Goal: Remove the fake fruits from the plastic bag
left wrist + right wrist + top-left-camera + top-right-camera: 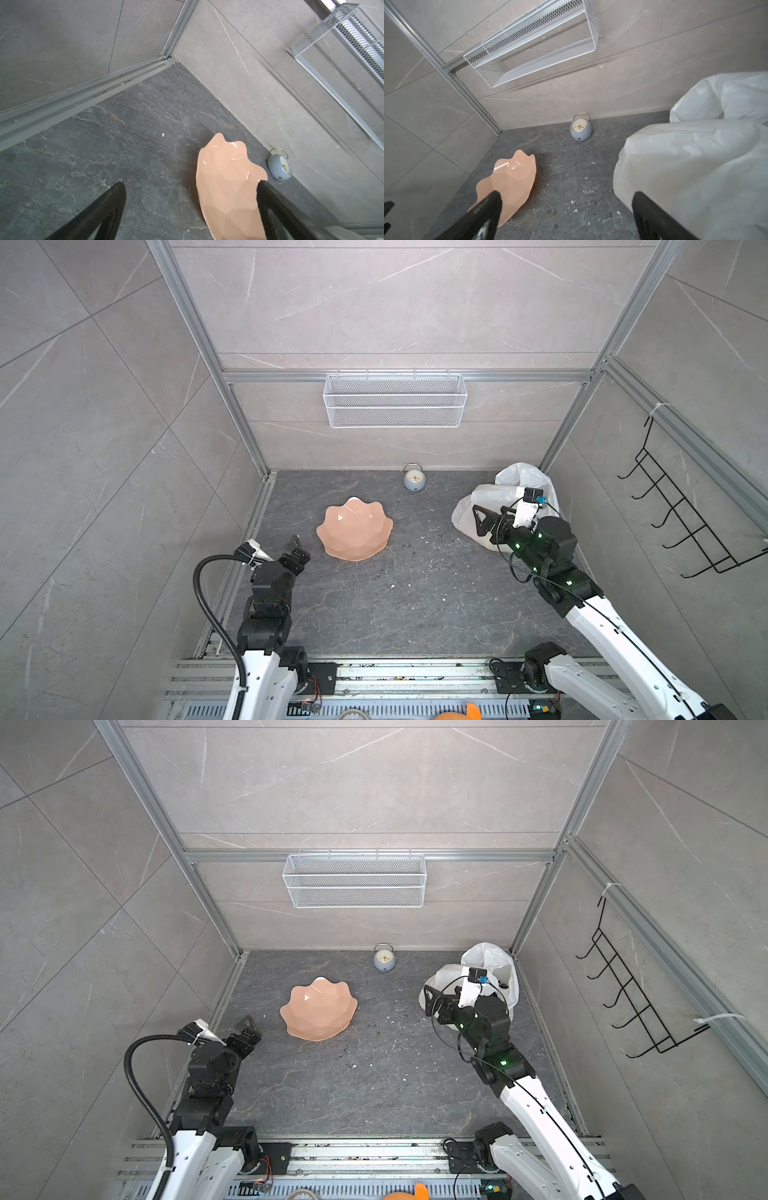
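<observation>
The white crinkled plastic bag [515,489] [492,963] slumps in the back right corner of the dark stone floor; it fills one side of the right wrist view [695,158]. The fake fruits are hidden, nothing of them shows through the bag. My right gripper [482,526] [436,1006] hovers at the bag's front left edge, open, with only bare floor between its fingers [566,197]; one finger overlaps the bag. My left gripper [297,549] [247,1027] is open and empty [191,185], just left of the bowl.
A peach-pink scalloped bowl [353,531] [318,1013] [224,187] [510,178] lies empty mid-floor. A small grey alarm clock [414,479] [580,129] stands at the back wall. A white wire basket [395,400] hangs above it; a black hook rack [673,506] hangs on the right wall.
</observation>
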